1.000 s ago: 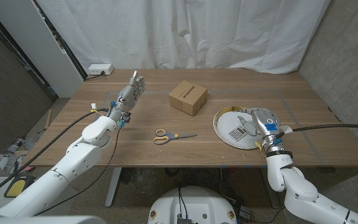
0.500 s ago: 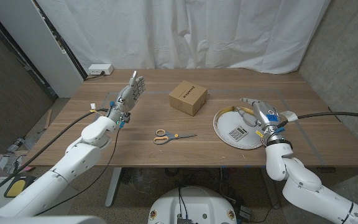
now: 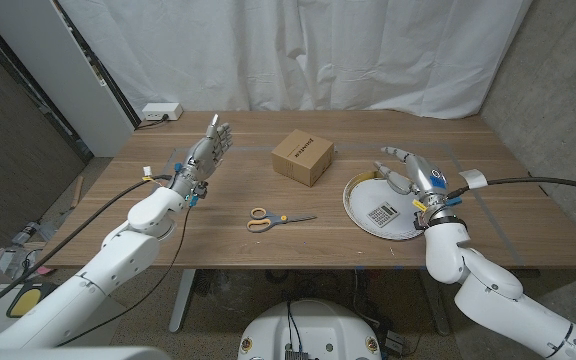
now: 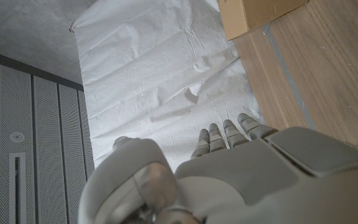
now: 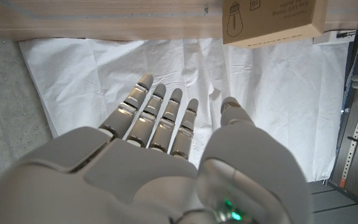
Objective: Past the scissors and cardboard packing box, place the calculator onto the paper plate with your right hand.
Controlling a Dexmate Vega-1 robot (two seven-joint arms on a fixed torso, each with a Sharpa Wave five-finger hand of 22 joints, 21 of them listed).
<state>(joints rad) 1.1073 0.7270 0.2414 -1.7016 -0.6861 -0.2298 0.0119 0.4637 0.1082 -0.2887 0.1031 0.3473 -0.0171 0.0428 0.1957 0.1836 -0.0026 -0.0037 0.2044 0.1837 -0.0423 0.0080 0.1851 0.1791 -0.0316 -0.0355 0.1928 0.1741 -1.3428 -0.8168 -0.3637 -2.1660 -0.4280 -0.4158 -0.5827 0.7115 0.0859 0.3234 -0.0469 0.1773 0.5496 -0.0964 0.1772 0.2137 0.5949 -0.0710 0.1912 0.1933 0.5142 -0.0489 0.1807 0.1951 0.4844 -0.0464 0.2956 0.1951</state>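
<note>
Looks essentially finished. Calculator (image 3: 382,213) lying on the paper plate (image 3: 356,203), toward the plate's middle, keys and display facing up as far as can be told. Plate sitting on the worktop (image 3: 238,240) to the right of the cardboard packing box (image 3: 303,157), with the scissors (image 3: 279,218) nearer the front edge, between the box and the robot. Right hand (image 3: 410,172) raised above the plate's far right rim, fingers spread and straight, holding nothing, not touching the calculator. Same reading from the right wrist view: fingers (image 5: 160,115) extended and apart, nothing between them, box (image 5: 271,22) ahead. Left hand (image 3: 208,152) standing upright at the far left of the worktop, fingers straight and close together, empty, well apart from everything. Judging by this, placing done and release made; only pulling the right arm clear of the plate left, with care not to brush the rim.
</note>
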